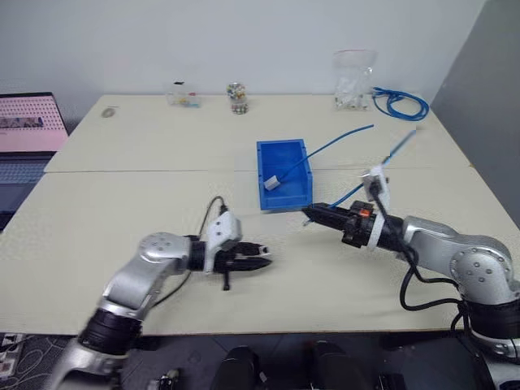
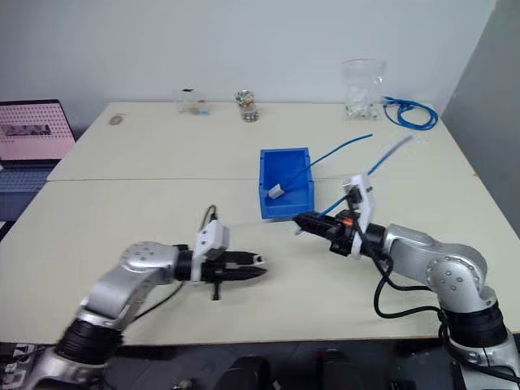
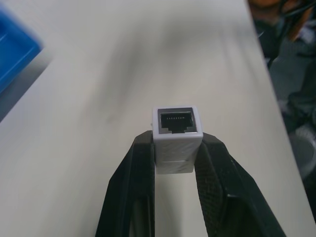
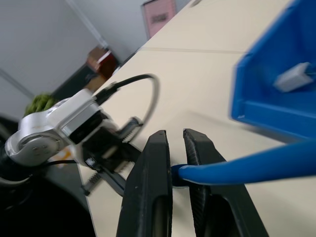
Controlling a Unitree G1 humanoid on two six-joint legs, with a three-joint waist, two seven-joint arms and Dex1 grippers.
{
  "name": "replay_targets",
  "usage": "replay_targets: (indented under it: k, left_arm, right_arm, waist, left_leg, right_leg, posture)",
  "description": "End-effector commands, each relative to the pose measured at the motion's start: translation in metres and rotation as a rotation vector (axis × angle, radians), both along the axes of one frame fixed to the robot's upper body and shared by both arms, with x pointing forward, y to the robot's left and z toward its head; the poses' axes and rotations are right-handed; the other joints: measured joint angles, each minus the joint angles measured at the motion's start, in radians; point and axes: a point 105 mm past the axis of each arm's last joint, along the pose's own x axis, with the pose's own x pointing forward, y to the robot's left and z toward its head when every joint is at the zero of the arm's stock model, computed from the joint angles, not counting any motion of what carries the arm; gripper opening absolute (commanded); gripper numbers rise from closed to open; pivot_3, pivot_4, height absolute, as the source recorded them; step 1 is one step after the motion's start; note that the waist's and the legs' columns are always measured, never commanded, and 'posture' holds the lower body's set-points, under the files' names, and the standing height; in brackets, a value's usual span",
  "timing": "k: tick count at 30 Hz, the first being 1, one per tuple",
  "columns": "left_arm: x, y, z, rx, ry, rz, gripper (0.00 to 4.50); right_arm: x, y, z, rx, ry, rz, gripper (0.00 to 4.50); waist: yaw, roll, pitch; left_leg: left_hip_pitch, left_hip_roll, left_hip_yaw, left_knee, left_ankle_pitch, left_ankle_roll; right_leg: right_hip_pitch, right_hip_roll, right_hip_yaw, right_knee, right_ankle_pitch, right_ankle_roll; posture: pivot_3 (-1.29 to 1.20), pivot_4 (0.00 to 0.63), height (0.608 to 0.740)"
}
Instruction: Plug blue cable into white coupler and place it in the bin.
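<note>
Two pincers face each other: left gripper (image 1: pixel 264 262) clamps the white coupler (image 3: pixel 177 143), socket toward 2 o'clock, where right gripper (image 1: pixel 309 214), closed on the blue cable (image 4: pixel 256 165), is moving.

Right hand (image 2: pixel 302 222) pinches the blue cable (image 2: pixel 340 149) — beside the bin (image 2: pixel 286 201).

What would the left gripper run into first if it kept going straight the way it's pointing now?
Probably the right gripper, which holds the blue cable. The left gripper, shut on the white coupler, points across the table toward it, though it may pass slightly in front; depth is unclear.
</note>
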Motion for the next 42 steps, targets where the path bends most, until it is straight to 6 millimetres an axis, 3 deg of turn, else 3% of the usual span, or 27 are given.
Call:
replay_targets:
  k: [1,4,7,11,18,24,42]
  left_arm:
    - [0.011,-0.017,-0.021,0.040,-0.115,-0.032,0.78]
    - [0.013,-0.017,-0.041,0.100,-0.151,-0.077,0.78]
    - [0.013,-0.015,-0.048,0.104,-0.154,-0.110,0.78]
    - [0.011,-0.012,-0.047,0.097,-0.149,-0.154,0.78]
    - [0.006,-0.005,-0.041,0.068,-0.104,-0.199,0.78]
    - [0.003,0.001,-0.042,0.095,-0.095,-0.232,0.78]
    - [0.002,-0.002,-0.039,0.090,-0.096,-0.226,0.78]
  right_arm:
    - [-0.013,0.012,-0.016,-0.146,-0.171,0.131,0.16]
    - [-0.021,0.021,-0.020,-0.127,-0.211,0.191,0.16]
    - [-0.029,0.027,-0.024,-0.118,-0.240,0.247,0.16]
    - [-0.030,0.029,-0.030,-0.129,-0.262,0.273,0.16]
    - [-0.013,0.023,-0.035,-0.175,-0.315,0.271,0.16]
    - [-0.014,0.018,-0.047,-0.249,-0.370,0.387,0.16]
    - [-0.003,0.024,-0.065,-0.313,-0.398,0.494,0.16]
  waist:
    - [0.000,-0.001,0.000]
    - [-0.003,-0.002,0.000]
    - [-0.003,-0.002,0.000]
    - [-0.003,-0.002,-0.001]
    - [-0.017,-0.002,-0.001]
    - [-0.024,-0.002,-0.001]
    - [-0.024,-0.002,-0.001]
  left_leg:
    - [-0.001,0.000,0.001,0.000,0.000,0.000]
    - [-0.001,0.001,0.002,-0.001,0.000,0.000]
    - [0.000,0.001,0.002,-0.001,0.000,0.000]
    - [0.001,0.001,0.002,0.000,0.000,0.000]
    - [0.001,0.002,0.001,0.000,0.000,0.000]
    - [0.001,0.002,0.001,-0.001,0.000,0.000]
    - [0.002,0.001,0.001,-0.001,0.000,0.000]
  right_leg:
    - [-0.001,0.000,0.000,-0.001,0.000,0.000]
    - [-0.002,0.000,0.000,0.000,0.002,-0.003]
    - [-0.002,-0.001,0.000,0.001,0.003,-0.005]
    - [-0.001,-0.001,0.000,0.000,0.003,-0.004]
    - [-0.001,0.001,0.000,0.001,0.001,-0.002]
    - [-0.001,0.001,-0.001,0.001,0.001,-0.002]
    - [-0.001,0.000,0.000,0.002,0.003,-0.005]
  posture:
    - [0.00,0.150,0.740]
    - [0.00,0.150,0.740]
    - [0.00,0.150,0.740]
    - [0.00,0.150,0.740]
    - [0.00,0.150,0.740]
    - [0.00,0.150,0.740]
    - [0.00,0.150,0.740]
